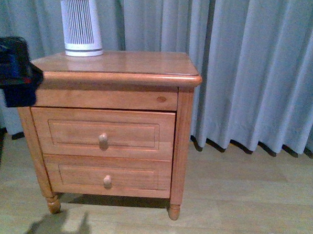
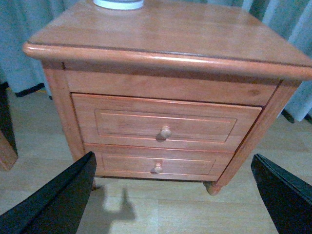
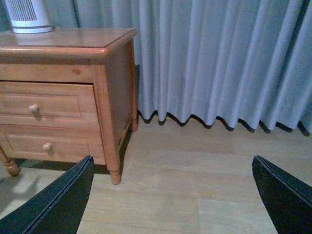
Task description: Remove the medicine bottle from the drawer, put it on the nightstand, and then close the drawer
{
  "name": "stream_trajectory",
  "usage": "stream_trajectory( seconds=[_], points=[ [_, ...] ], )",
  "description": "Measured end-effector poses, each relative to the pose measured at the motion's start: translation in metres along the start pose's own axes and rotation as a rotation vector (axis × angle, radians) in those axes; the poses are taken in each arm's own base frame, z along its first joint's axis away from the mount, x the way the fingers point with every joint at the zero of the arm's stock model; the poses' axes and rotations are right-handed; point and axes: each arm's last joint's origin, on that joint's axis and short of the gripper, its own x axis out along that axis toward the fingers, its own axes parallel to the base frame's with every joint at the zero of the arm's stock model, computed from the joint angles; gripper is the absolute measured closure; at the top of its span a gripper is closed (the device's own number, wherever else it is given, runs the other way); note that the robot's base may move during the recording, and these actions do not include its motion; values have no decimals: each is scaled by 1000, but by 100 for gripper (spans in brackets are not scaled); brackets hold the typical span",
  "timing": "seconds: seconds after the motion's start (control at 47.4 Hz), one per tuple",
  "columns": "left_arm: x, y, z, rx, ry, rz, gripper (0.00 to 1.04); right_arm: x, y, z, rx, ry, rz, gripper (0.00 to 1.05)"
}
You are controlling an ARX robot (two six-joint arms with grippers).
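Checked all three views and found no medicine bottle anywhere, so guessed it tucked inside the upper drawer (image 1: 66, 130), shut or very nearly so. Found the left tool (image 2: 173, 158) spread wide with nothing in it, aimed square at the front of the bedside table (image 1: 138, 63), with the drawer's round knob (image 2: 165, 131) sitting just above the gap between the jaws and its stem pointing straight back out at the tool. Caught the right tool (image 3: 173, 158) just as wide and just as empty, but staring past the table's right corner at floor (image 3: 195, 170) and grey curtain (image 3: 219, 63), knobs way off to one side. Called the left tool the nearer one for the pull, hands down. Got the whole tabletop plus the white ribbed cylinder (image 1: 80, 24) only from the front view; got the straight-on knob lineup only from the left wrist view.
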Motion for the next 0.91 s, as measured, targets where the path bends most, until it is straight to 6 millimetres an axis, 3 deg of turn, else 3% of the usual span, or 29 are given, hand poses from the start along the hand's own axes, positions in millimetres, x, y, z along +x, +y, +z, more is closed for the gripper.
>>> stream_trajectory(
  seconds=[0.253, 0.38, 0.655, 0.908],
  points=[
    [84, -6, -48, 35, 120, -9, 6, 0, 0, 0, 0, 0, 0, 7],
    [116, -2, -65, 33, 150, 5, 6, 0, 0, 0, 0, 0, 0, 7],
    [171, -3, -89, 6, 147, 18, 6, 0, 0, 0, 0, 0, 0, 7],
    [205, -19, -103, -1, 138, 3, 6, 0, 0, 0, 0, 0, 0, 7]
  ],
)
